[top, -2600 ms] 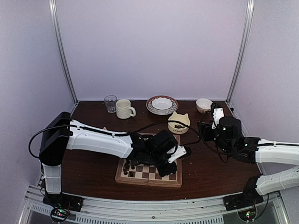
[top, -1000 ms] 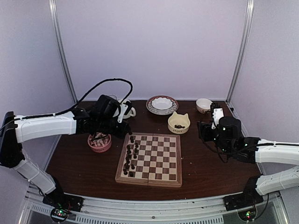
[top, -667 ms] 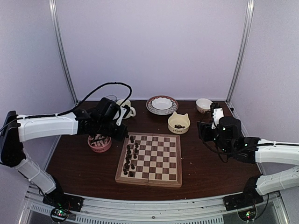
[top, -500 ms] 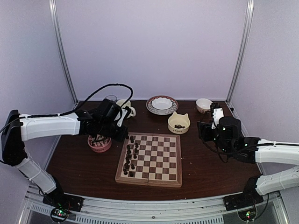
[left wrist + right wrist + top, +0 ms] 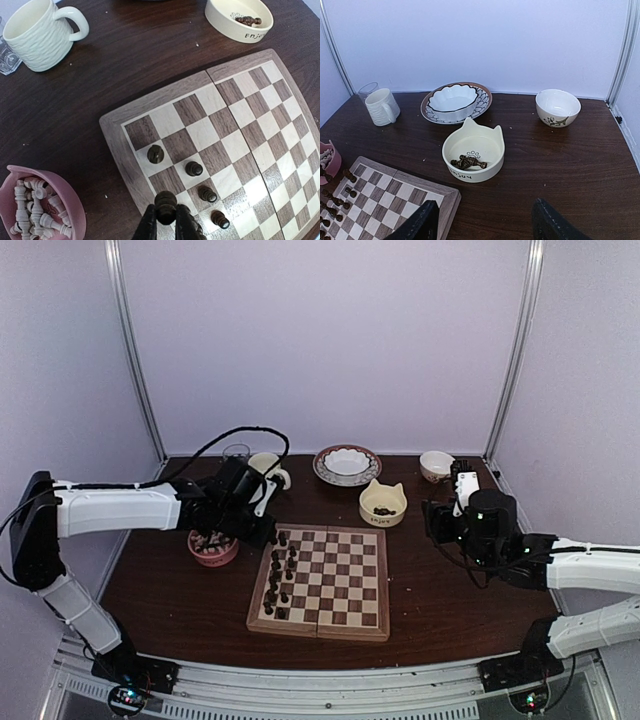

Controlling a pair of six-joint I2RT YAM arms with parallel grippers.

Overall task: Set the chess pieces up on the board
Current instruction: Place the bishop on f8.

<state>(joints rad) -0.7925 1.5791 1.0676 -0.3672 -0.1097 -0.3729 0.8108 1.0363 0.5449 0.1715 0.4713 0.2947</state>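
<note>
From above, the board [image 5: 340,590] lies flat in the middle of a dark brown wooden table [image 5: 450,605], with dark pieces [image 5: 278,575] lined down its left columns. The left claw [image 5: 262,533] hangs over the board's far-left corner, beside a pink bowl [image 5: 213,550]. The right claw [image 5: 436,520] hovers over bare table to the right, well apart from the board. Pale lilac walls close in three sides, with metal poles in the back corners.

From the left wrist, the fingers [image 5: 149,226] are pinched tight on one dark piece [image 5: 165,205], held upright above the board's left border. Several more stand on the squares nearby. The pink bowl holds cream pieces [image 5: 35,207]. A ribbed cream mug [image 5: 37,35] stands at the far left, and a cat-eared bowl [image 5: 215,17] carries black lettering that begins "Enjo".

From the right wrist, the jaws stand wide apart with nothing between them. The cat-eared bowl holds a few dark pieces, and its lettering is right way up here. Behind it sit a patterned dish [image 5: 482,100], a small bowl with a flower motif [image 5: 558,107] and a glass [image 5: 367,89]
</note>
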